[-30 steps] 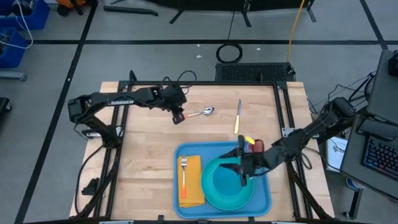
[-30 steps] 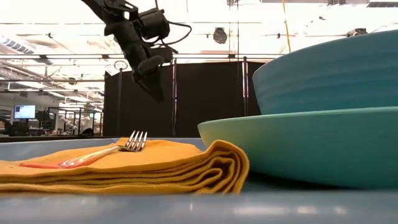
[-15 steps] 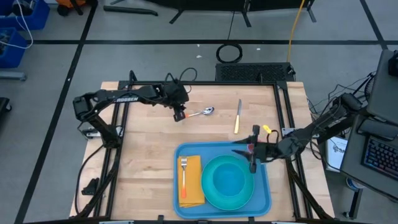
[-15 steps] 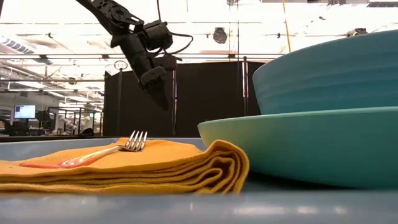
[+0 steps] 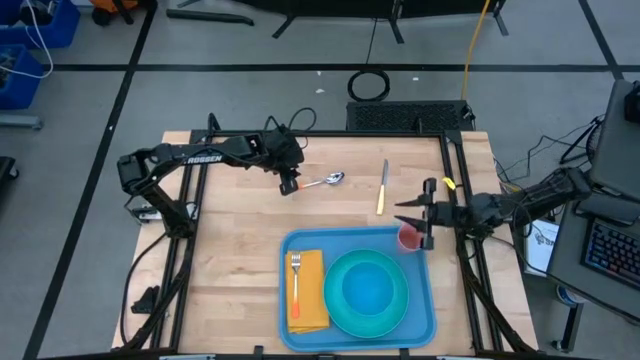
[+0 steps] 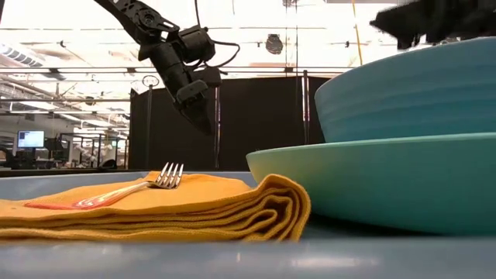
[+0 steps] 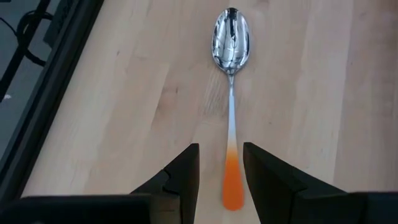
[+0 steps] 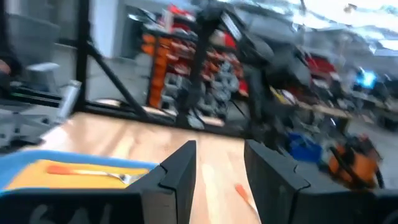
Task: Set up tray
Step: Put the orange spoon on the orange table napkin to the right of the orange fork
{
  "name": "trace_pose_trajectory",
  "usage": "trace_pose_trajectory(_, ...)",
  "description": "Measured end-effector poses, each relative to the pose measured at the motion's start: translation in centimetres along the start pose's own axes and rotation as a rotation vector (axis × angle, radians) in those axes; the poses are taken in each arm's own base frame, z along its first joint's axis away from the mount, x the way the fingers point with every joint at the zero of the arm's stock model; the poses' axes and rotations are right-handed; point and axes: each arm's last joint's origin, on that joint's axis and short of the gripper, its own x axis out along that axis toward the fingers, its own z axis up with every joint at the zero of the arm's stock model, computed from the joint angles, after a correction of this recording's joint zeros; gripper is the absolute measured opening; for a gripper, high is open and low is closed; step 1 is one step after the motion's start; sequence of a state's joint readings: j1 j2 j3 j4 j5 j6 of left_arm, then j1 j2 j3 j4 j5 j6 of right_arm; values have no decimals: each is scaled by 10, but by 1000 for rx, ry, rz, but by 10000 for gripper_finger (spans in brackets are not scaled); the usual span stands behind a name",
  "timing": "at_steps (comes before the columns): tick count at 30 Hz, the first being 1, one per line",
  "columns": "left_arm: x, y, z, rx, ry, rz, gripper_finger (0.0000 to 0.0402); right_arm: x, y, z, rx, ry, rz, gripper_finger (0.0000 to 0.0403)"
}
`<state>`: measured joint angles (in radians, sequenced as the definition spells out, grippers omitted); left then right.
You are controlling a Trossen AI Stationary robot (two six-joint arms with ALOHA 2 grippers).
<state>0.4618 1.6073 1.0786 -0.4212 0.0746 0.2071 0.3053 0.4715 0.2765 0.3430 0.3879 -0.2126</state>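
The blue tray (image 5: 300, 244) lies at the table's near middle. On it are a folded yellow napkin (image 5: 312, 300) with a fork (image 5: 296, 278) on top, a turquoise bowl (image 6: 411, 93) on a turquoise plate (image 5: 368, 293), and a red cup (image 5: 409, 238) in the far right corner. A spoon (image 7: 231, 93) with an orange handle end lies flat on the wood beyond the tray. My left gripper (image 7: 221, 180) is open just above that handle end, a finger on either side. My right gripper (image 5: 412, 220) is open and empty, up in the air by the tray's far right corner.
A knife (image 5: 382, 187) with a yellow handle lies on the wood to the right of the spoon, beyond the tray. Bare wood stretches to the left of the tray. Black frame rails (image 5: 466, 200) run along the table's sides.
My right gripper has drawn back from above the plate toward the table's right edge and rolled, staying open. My left gripper has sunk a little toward the spoon's handle, then kept still. The spoon and the things on the tray have not moved.
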Motion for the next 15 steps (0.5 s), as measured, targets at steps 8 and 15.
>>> trace_pose_trajectory(8, 1, 0, 1, -2, -7, 1, 129, -7, -10, -17, 5, 30, -52, 125)
trace_pose_trajectory(15, 8, -3, -2, -25, 24, -31, 129, -21, -11, -46, 45, -24, -47, 125)
